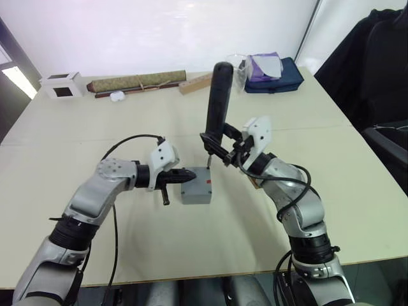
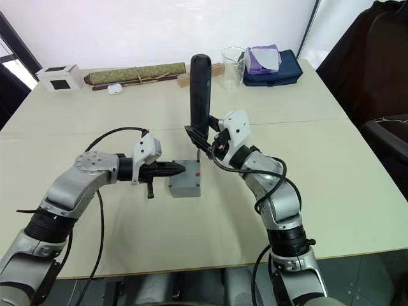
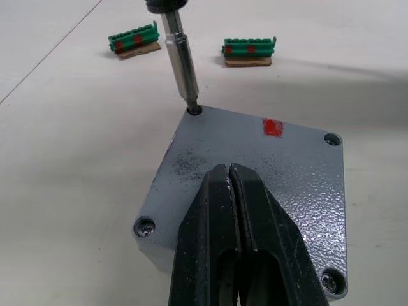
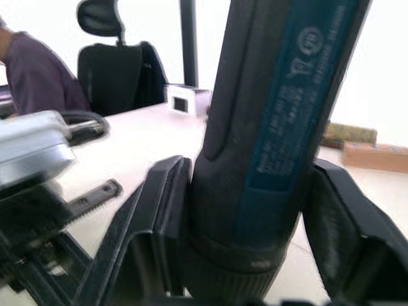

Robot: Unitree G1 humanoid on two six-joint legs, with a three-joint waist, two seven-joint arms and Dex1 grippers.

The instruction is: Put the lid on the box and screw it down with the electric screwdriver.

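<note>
While right gripper (image 2: 205, 141) clamps near-upright electric screwdriver (image 2: 200, 89), bit down, left gripper (image 3: 231, 191) closed.

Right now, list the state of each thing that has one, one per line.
lid: seated on the box, screws in three corners
electric screwdriver: upright, bit in the fourth corner hole
left gripper: shut, pressing on the lid
right gripper: shut on the electric screwdriver

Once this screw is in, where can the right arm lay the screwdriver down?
Bare tabletop to the right of the small grey metal box, short of the dark blue pouch. It is crowded at the box, where the left gripper presses the lid and the blue-black electric screwdriver stands.
</note>
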